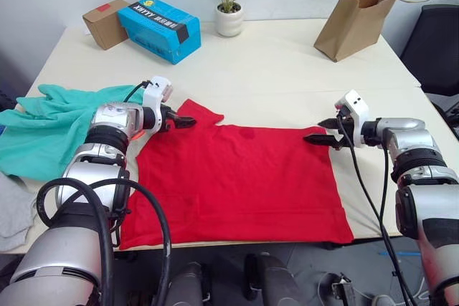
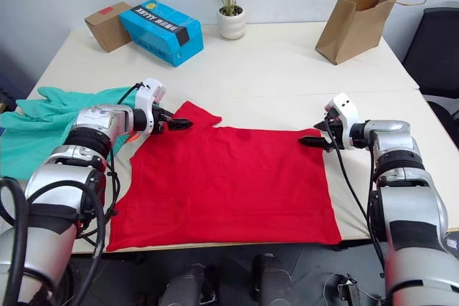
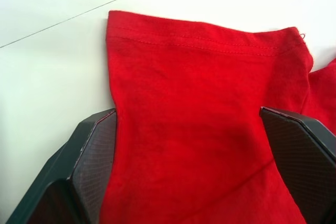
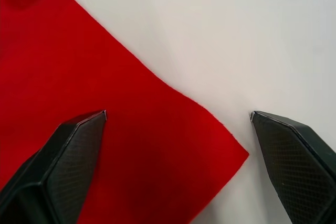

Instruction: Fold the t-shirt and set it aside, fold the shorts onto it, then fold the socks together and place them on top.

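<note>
Two grippers sit at opposite far corners of the t-shirt (image 1: 237, 180), and I read both as spread wide. My left gripper (image 1: 181, 120) hovers over the sleeve at the shirt's far left corner; through the left wrist view its fingers (image 3: 94, 156) straddle the hemmed sleeve, red cloth running between them with nothing pinched. My right gripper (image 1: 321, 131) is at the far right corner of the shirt; in the right wrist view one finger (image 4: 68, 156) is above red fabric and the other above bare table, the pointed corner of the cloth lying between them, ungrasped.

The shirt lies mostly flat on the cream table (image 1: 272, 62), near the front edge, spread into a rough rectangle. The shorts (image 1: 43, 130) are bunched at the table's left edge, just beside my left arm and apart from the shirt. A bit of grey fabric (image 1: 13, 209) lies at the near left edge; I cannot tell whether it is the socks.

Along the far side stand a brown cardboard box (image 1: 105, 23), a blue box (image 1: 159, 29) touching it, a potted plant (image 1: 229, 1) and a brown paper bag (image 1: 356, 21).
</note>
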Motion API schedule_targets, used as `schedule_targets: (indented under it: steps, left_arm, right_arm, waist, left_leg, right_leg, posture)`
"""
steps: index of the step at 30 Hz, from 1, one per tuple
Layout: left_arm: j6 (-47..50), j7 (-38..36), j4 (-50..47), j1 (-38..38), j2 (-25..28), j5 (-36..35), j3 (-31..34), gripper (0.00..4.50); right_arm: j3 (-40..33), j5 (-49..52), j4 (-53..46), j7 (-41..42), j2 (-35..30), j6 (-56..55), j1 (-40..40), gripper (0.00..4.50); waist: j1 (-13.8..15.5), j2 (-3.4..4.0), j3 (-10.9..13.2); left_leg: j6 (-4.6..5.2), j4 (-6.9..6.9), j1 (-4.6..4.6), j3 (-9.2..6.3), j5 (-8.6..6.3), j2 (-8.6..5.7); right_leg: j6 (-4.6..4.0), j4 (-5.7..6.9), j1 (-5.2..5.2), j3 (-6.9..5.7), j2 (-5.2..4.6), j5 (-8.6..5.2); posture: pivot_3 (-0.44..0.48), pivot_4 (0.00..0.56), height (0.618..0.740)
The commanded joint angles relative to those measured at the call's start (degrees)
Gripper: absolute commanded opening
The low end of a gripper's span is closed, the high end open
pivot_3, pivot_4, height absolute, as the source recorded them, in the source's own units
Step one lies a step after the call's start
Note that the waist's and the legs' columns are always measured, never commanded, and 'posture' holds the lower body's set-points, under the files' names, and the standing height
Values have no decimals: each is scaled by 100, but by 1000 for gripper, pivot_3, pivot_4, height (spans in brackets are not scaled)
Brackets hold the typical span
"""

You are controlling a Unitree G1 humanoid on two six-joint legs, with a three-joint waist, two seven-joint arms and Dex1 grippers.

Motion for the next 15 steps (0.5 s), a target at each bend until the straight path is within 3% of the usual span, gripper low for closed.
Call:
schedule_targets:
  steps: [1, 6, 15]
  left_arm:
    - [-100, 90, 181, -58, -84, 144, 74, 4263]
    - [-305, 332, 278, -18, -145, 138, 312, 2905]
    - [-550, 515, 360, 63, -237, 168, 587, 10]
  right_arm:
    - [-97, -74, 111, -191, 25, 7, -104, 4500]
    - [-153, -76, 159, -161, 77, 26, -135, 4500]
    - [-242, -109, 141, 8, 108, -161, -118, 1404]
  waist:
    - [-2, 0, 0]
    - [-3, -1, 0]
    - [-20, -1, 0]
  left_leg:
    - [0, 0, 0, 0, 0, 0]
    - [0, 0, 0, 0, 0, 0]
    - [-3, -7, -2, 1, 2, 1]
  right_leg:
    - [0, 1, 0, 0, 0, 0]
    - [-1, 1, 0, 0, -1, 0]
    - [-2, 0, -4, -2, 4, 0]
  posture:
    - [0, 150, 740]
    - [0, 150, 740]
    - [0, 150, 740]
